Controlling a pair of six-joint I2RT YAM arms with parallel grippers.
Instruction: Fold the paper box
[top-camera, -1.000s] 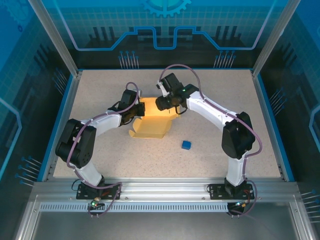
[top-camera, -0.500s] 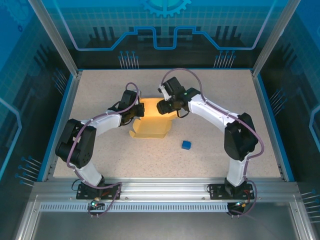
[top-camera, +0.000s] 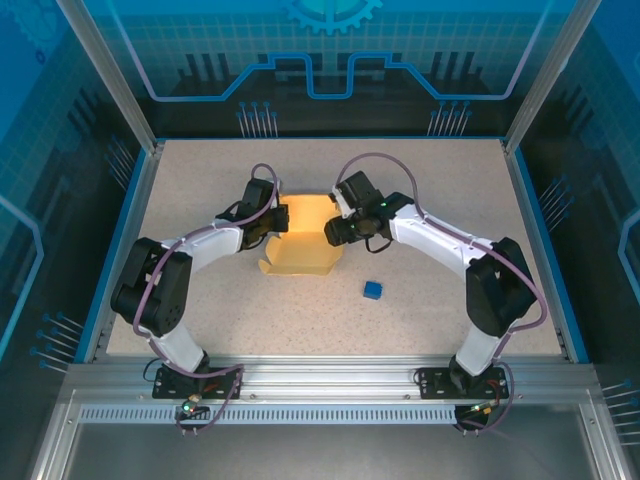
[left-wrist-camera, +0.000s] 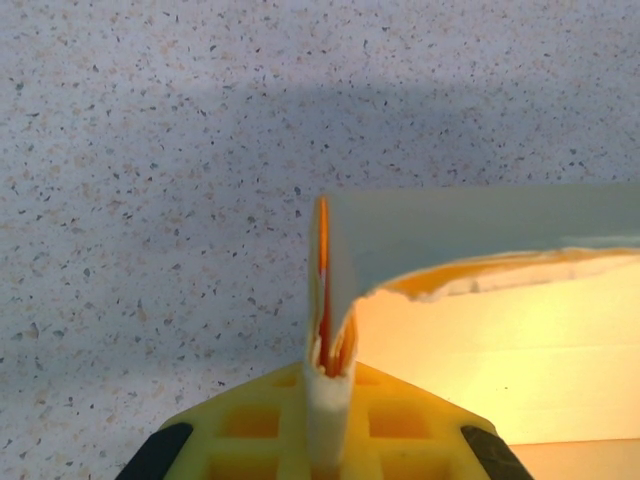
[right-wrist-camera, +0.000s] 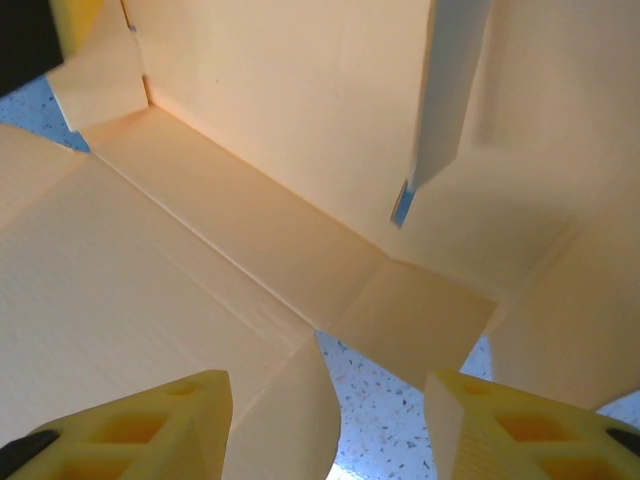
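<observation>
The paper box (top-camera: 300, 245) is a pale yellow, partly folded sheet in the middle of the table, with walls raised on its left and far sides. My left gripper (top-camera: 273, 224) is at its left wall, shut on the paper box. In the left wrist view the yellow fingers (left-wrist-camera: 250, 425) pinch a doubled cardboard edge (left-wrist-camera: 328, 300) that stands upright. My right gripper (top-camera: 334, 234) is at the box's right edge, open. In the right wrist view its fingers (right-wrist-camera: 135, 430) stand wide apart over creased panels (right-wrist-camera: 250, 220), and a curved flap (right-wrist-camera: 290, 420) lies loose between them.
A tiny blue cube (top-camera: 372, 290) lies on the speckled table (top-camera: 430, 170), to the near right of the box. Blue rails and clear panels border the table on the left, right and far sides. Both arms reach inward from the near edge.
My right gripper has moved from the box's far edge toward the near right, down to its right side, and has opened slightly. The left gripper has kept its grip and place.
</observation>
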